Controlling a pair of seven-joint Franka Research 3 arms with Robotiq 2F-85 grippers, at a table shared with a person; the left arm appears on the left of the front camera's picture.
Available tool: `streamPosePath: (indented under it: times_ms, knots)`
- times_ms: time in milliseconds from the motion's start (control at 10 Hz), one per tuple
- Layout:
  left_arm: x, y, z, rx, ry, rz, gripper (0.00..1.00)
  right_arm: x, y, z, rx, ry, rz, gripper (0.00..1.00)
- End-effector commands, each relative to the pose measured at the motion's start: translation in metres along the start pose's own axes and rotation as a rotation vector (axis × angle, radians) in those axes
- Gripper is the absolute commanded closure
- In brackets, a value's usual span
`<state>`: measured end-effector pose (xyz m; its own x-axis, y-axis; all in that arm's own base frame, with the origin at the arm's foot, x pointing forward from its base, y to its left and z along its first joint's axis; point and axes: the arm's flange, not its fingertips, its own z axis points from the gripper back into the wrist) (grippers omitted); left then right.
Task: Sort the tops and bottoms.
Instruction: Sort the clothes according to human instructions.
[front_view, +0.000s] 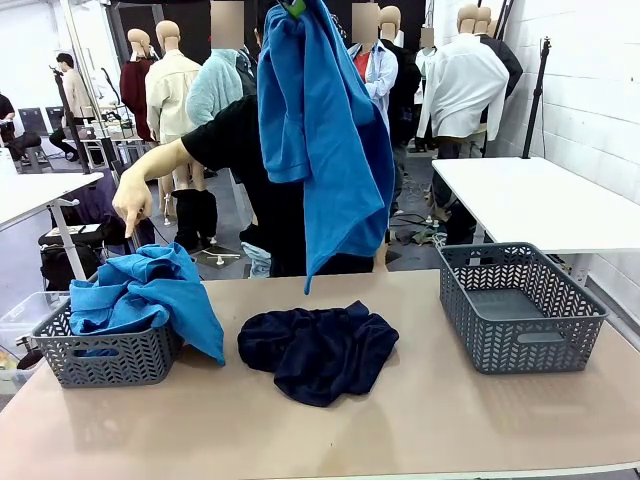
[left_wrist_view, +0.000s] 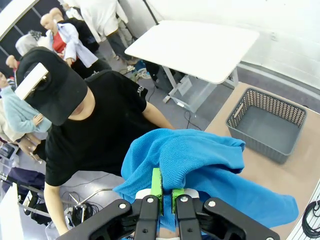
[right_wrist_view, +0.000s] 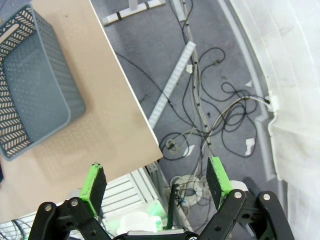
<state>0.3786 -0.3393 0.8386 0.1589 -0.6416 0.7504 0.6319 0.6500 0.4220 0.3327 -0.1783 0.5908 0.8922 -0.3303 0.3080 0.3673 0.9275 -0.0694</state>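
Note:
One bright blue top (front_view: 325, 130) hangs high over the middle of the table, with my left gripper (front_view: 294, 8) shut on its upper end at the picture's top edge. In the left wrist view the same gripper (left_wrist_view: 165, 187) pinches the blue top (left_wrist_view: 200, 160) between its green pads. A second blue top (front_view: 140, 295) lies heaped in the left grey basket (front_view: 100, 358) and spills over its right side. The dark navy bottoms (front_view: 315, 350) lie crumpled on the table centre. My right gripper (right_wrist_view: 156, 177) stands open and holds nothing, off the table's corner above the floor.
An empty grey basket (front_view: 520, 305) stands at the table's right (left_wrist_view: 267, 125) (right_wrist_view: 30, 85). A person in a black t-shirt stands behind the hanging top, one hand (front_view: 130, 205) pointing down at the left basket. Cables (right_wrist_view: 210, 115) lie on the floor.

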Motion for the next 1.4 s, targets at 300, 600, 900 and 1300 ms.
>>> streamPosePath:
  times_ms: [300,600,900,1300]
  knots:
    - [0.0,0.0,0.0,0.0,0.0,0.0,1.0,-0.004,0.003,-0.003,-0.003,0.004,-0.026,0.0]
    - [0.0,0.083,0.04,0.262,-0.059,0.094,1.0,-0.004,0.003,-0.003,-0.003,0.004,-0.026,0.0]
    - [-0.047,0.158,0.09,0.481,-0.026,0.271,1.0,-0.004,0.003,-0.003,-0.003,0.004,-0.026,0.0]
    - [-0.168,0.233,0.115,0.619,0.095,0.552,1.0,-0.004,0.003,-0.003,-0.003,0.004,-0.026,0.0]
